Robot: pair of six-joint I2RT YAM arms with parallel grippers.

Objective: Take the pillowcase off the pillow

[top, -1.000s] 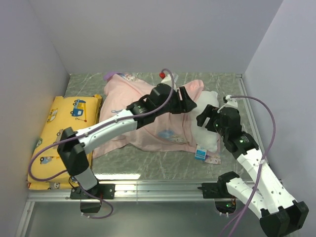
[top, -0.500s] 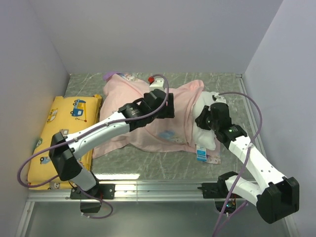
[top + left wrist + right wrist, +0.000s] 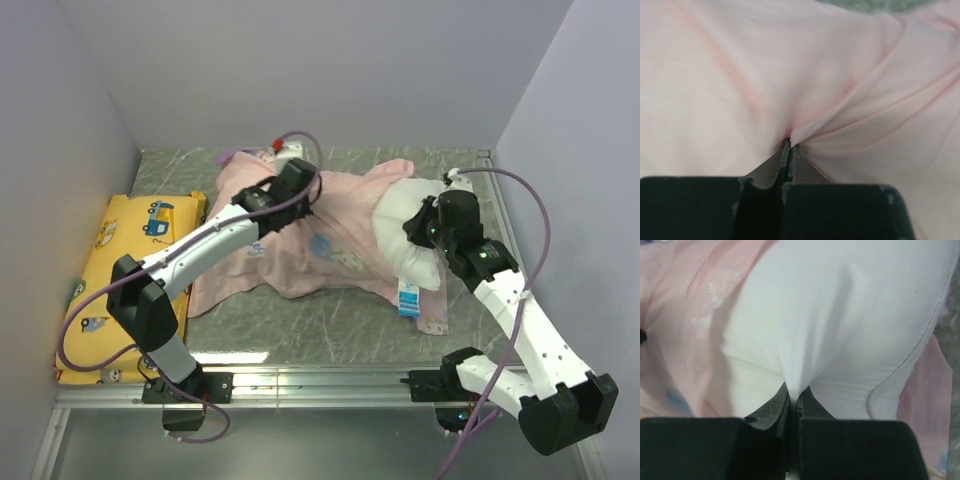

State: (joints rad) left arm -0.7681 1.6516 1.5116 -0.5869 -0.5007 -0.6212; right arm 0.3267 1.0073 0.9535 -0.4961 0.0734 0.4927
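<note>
Now the pillowcase (image 3: 320, 245), spread across the far middle of the table (image 3: 300, 325), has slid leftward. That bares more of the pillow (image 3: 400, 225) by the right edge, so stripping looks begun, not finished. The left arm (image 3: 210, 250) stretches toward the far edge and the right arm (image 3: 510, 300) bends inward. The left gripper (image 3: 789, 146) has clamped on pink fabric, and the right gripper (image 3: 794, 390) has pinched the pillow's white cloth.
</note>
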